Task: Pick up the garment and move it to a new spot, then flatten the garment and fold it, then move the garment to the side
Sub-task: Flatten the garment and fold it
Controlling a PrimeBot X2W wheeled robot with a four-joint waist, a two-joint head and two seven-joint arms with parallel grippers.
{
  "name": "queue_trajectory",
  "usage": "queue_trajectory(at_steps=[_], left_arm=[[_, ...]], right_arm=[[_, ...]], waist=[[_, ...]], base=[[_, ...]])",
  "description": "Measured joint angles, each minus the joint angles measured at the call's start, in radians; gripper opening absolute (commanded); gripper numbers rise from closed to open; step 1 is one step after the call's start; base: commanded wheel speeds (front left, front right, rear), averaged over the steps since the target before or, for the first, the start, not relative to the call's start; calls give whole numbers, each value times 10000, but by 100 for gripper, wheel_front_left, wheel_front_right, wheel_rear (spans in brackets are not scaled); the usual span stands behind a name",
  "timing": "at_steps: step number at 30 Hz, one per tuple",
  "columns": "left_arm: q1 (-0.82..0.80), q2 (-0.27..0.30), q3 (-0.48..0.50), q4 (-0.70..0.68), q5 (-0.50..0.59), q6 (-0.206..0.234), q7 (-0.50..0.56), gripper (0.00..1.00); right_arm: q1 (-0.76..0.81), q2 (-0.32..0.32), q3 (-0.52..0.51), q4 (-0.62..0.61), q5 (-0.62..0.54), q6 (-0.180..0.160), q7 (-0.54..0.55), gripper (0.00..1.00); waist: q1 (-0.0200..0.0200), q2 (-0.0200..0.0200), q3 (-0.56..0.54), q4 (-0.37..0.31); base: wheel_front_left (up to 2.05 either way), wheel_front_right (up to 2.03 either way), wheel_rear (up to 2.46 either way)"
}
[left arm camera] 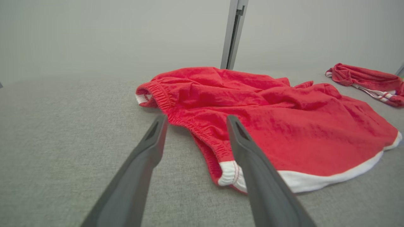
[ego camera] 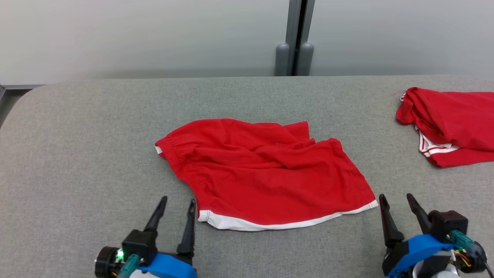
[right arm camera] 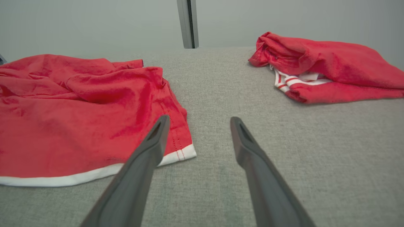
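Observation:
Red shorts with a white hem and an elastic waistband lie rumpled in the middle of the grey table. My left gripper stands open just off the near left corner of the shorts, empty, its fingers astride the waistband edge in the left wrist view. My right gripper is open and empty just right of the hem's near right corner. In the right wrist view the shorts lie to the left of the right gripper.
A second red garment with white striped trim lies bunched at the table's far right edge, also in the left wrist view and right wrist view. A grey wall with a vertical metal post stands behind the table.

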Motion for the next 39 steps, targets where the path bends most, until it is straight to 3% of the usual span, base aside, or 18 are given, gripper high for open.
queue_trajectory(at_steps=[14,30,31,32,33,34,39], left_arm=[[-859,-2,-1344,1958,-265,-148,2,100],[-1993,-2,-2780,2984,-855,-194,2,100],[-2039,-6,-2853,3049,-913,-194,2,83],[-2078,-6,-2941,3131,-978,-194,0,53],[-2108,-2,-3022,3212,-1030,-194,0,27],[-2148,-2,-3078,3258,-1081,-194,0,0],[-2313,0,-3317,3225,-1304,-194,2,0]], right_arm=[[-1605,2,408,3099,169,2,-842,100],[-2623,-27,1020,4742,763,0,-1360,100],[-2667,-50,1141,4775,872,-4,-1384,42],[-2685,-75,1254,4786,972,-15,-1392,7],[-2693,-104,1369,4794,1074,-15,-1419,0],[-2704,-107,1476,4798,1137,-15,-1419,0],[-2626,-52,1918,4351,1267,-13,-1340,0]], waist=[[0,0,542,77],[0,0,914,65],[0,0,933,73],[0,0,946,74],[0,0,956,74],[0,0,962,74],[0,0,938,68]], base=[[0,0,0],[0,0,0],[0,0,0],[0,0,0],[0,0,0],[0,0,0],[0,0,0]])
